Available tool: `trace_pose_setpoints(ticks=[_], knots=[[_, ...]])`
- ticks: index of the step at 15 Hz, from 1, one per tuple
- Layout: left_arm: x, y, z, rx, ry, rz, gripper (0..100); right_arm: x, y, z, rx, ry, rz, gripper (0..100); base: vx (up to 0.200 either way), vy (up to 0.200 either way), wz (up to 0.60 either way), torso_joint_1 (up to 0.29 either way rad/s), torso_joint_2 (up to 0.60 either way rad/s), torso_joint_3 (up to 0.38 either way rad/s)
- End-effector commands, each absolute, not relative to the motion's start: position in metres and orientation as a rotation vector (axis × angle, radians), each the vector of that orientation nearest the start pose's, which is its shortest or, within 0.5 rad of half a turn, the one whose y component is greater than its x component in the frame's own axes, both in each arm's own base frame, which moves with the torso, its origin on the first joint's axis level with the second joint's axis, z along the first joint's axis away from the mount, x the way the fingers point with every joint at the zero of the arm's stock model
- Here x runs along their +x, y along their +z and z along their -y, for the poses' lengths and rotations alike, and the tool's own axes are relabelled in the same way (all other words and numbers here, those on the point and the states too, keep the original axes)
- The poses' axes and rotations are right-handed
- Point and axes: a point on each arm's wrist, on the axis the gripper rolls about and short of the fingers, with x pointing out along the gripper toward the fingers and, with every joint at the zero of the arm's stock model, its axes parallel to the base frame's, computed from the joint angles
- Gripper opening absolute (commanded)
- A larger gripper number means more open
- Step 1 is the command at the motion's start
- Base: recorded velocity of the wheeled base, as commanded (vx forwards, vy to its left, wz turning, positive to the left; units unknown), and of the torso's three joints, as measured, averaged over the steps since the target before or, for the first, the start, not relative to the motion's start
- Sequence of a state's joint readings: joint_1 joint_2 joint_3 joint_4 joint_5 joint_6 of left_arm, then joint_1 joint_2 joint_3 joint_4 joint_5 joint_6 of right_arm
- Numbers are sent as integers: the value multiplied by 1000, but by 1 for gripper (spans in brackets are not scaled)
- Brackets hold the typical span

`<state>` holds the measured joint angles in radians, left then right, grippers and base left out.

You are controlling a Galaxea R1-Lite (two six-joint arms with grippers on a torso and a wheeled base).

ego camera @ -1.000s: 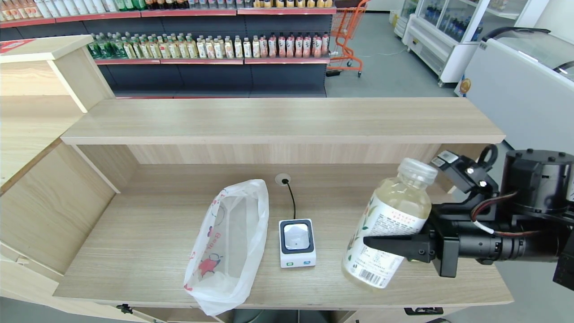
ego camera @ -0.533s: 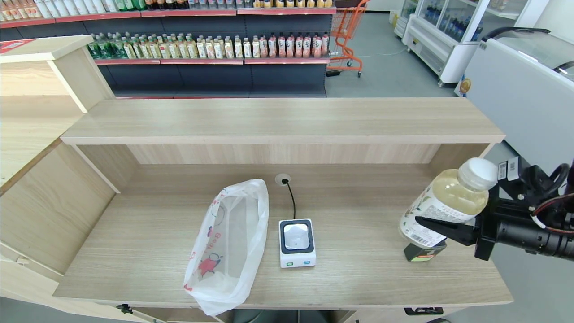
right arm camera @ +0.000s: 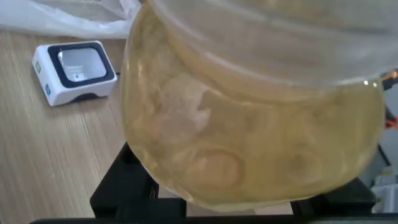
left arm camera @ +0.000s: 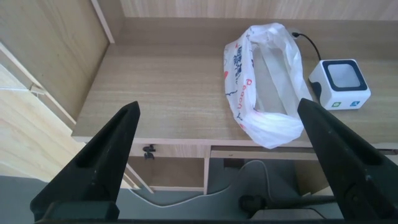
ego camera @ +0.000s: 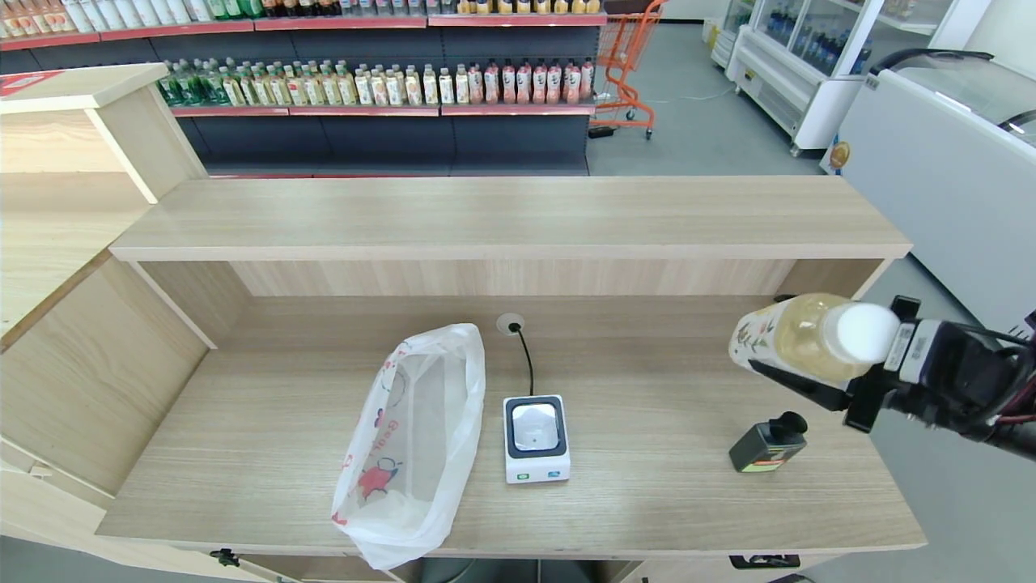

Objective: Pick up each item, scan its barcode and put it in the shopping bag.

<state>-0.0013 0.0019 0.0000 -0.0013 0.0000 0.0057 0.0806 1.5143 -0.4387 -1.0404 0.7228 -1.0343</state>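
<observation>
right gripper (ego camera: 781, 356): clamped on drink bottle (ego camera: 801, 332), tipped sideways at far right, likely turning barcode toward scanner (ego camera: 535, 437);
left gripper (left arm camera: 217, 158): spread wide

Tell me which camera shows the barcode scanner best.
The head view: the scanner sits central and unobstructed on the counter, its window and cable plain. The left wrist view shows it whole, beside the bag; the right wrist view shows it past the held bottle.

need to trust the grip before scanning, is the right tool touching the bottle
Touching. The head view shows a dark finger of the right tool lying across the bottle, which is held tilted in the air above the counter.
</observation>
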Motion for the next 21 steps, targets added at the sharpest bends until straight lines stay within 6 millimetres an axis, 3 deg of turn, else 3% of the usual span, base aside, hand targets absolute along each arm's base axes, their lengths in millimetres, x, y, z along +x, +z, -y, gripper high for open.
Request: trace_pose_setpoints(ticks=[1, 3, 4, 7, 10, 21], knots=[[-23, 76, 0, 6, -2, 0, 100, 237, 163, -38, -1050, 796, 407, 0, 0, 0, 0, 0, 0, 0], [-23, 76, 0, 6, -2, 0, 100, 236, 163, -30, -1168, 808, 481, 0, 0, 0, 0, 0, 0, 0], [-23, 76, 0, 6, -2, 0, 100, 234, 161, -31, -1155, 892, 529, 0, 0, 0, 0, 0, 0, 0], [-23, 76, 0, 6, -2, 0, 100, 233, 167, -27, -1244, 894, 628, 0, 0, 0, 0, 0, 0, 0], [-23, 76, 0, 6, -2, 0, 100, 223, 187, -27, -1313, 824, 709, 0, 0, 0, 0, 0, 0, 0], [-23, 76, 0, 11, -2, 0, 100, 227, 171, -41, -1259, 918, 690, 0, 0, 0, 0, 0, 0, 0]])
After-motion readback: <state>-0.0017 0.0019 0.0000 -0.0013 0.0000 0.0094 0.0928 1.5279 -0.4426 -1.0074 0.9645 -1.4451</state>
